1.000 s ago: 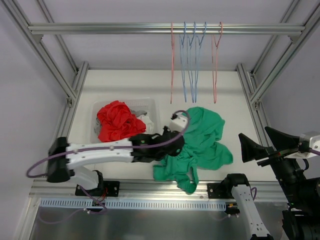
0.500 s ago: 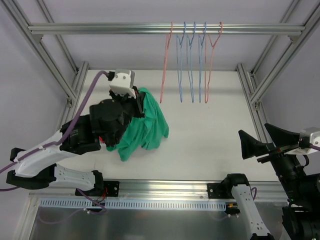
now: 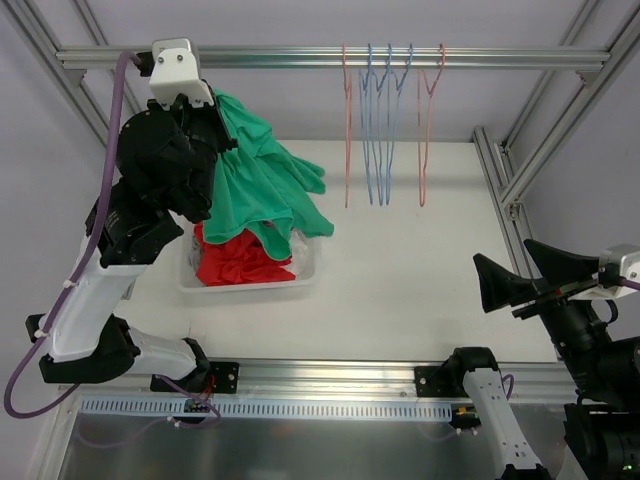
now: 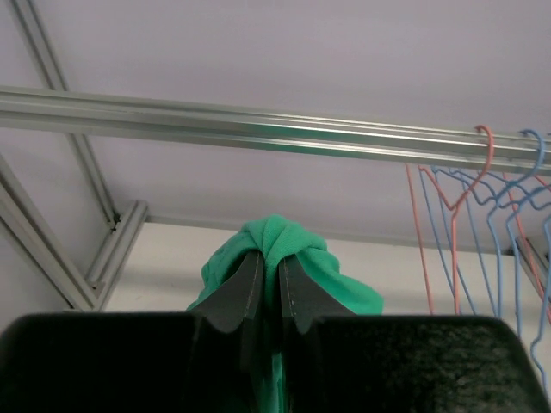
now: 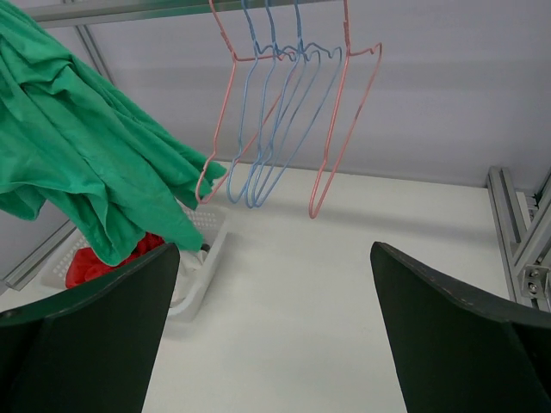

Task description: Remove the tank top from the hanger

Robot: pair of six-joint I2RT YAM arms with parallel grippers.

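So the counter [image 3: 420, 260] is just a plain white top, boxed in by aluminum rails [image 3: 494, 170] down the left and right sides and along the near edge. Sitting on it is a shallow see-through plastic bin [image 3: 250, 288], over on the left side, right up near the left rail. There's a crumpled red cloth [image 3: 235, 262] piled in the bin, plus a bit of something pale at its right end, can't tell what that is.

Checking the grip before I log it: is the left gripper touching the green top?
Touching. In the left wrist view, the left gripper is pinched shut on a fold of the green top.
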